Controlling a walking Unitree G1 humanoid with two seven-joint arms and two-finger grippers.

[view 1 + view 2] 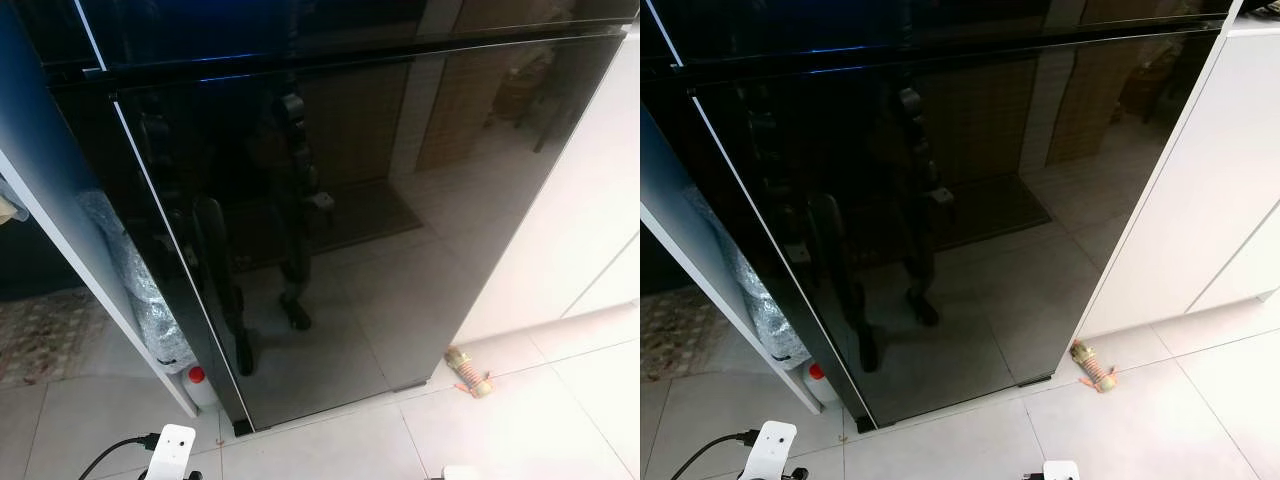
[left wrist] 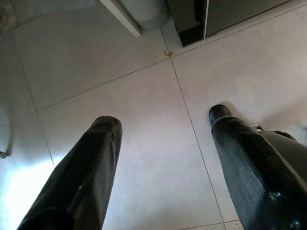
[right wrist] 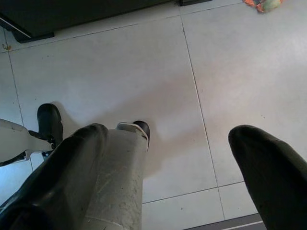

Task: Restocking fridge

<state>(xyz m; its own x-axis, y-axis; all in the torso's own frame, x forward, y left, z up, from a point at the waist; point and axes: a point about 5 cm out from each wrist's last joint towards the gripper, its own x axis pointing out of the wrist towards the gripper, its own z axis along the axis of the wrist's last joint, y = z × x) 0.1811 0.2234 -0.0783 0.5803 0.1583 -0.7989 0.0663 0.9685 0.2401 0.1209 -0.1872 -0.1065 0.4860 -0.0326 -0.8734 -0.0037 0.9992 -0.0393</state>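
The fridge [image 1: 380, 200] stands right before me, its glossy black door closed and mirroring my body and the room behind. My left gripper [image 2: 165, 124] hangs low over the pale floor tiles, open, with nothing between its black fingers. My right gripper [image 3: 168, 132] also hangs over the tiles near the fridge's foot, its fingers wide apart. A pale grey cylinder [image 3: 117, 177] lies against one right finger; I cannot tell what it is.
A white cabinet [image 1: 590, 200] adjoins the fridge on the right. A small orange-and-green toy [image 1: 467, 371] lies at its base. Left of the fridge a white panel shelters a foil-wrapped bundle [image 1: 130, 270] and a red-capped bottle [image 1: 198, 385]. A patterned rug [image 1: 40, 330] lies far left.
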